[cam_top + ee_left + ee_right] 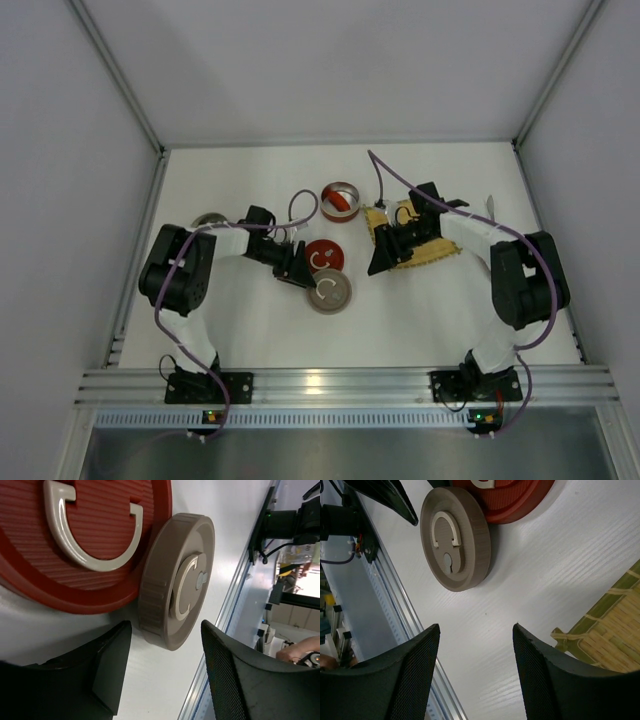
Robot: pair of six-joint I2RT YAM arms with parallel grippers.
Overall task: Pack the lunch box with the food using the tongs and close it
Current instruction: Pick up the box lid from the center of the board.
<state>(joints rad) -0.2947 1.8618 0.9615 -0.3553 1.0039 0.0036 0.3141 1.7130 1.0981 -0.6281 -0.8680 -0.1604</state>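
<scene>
My left gripper [299, 272] [165, 627] stands open, low over the table, with nothing between its fingers. Just past its fingertips lies a tan round lid [172, 580] [329, 291], leaning against a red round lid [100, 535] [323, 255]. An open round tin [340, 198] holds the red sausage piece [339, 203]. My right gripper [379, 264] [476, 627] is open and empty over bare table beside the bamboo mat [425, 248] [610, 640]. The right arm covers much of the mat, so I cannot make out the sushi rolls. A slim pale strip [490, 205] behind the right arm may be the tongs.
A second metal tin [208, 219] sits behind the left arm, partly hidden. The aluminium rail [340, 382] runs along the near table edge. White walls close in the table at the left, right and back.
</scene>
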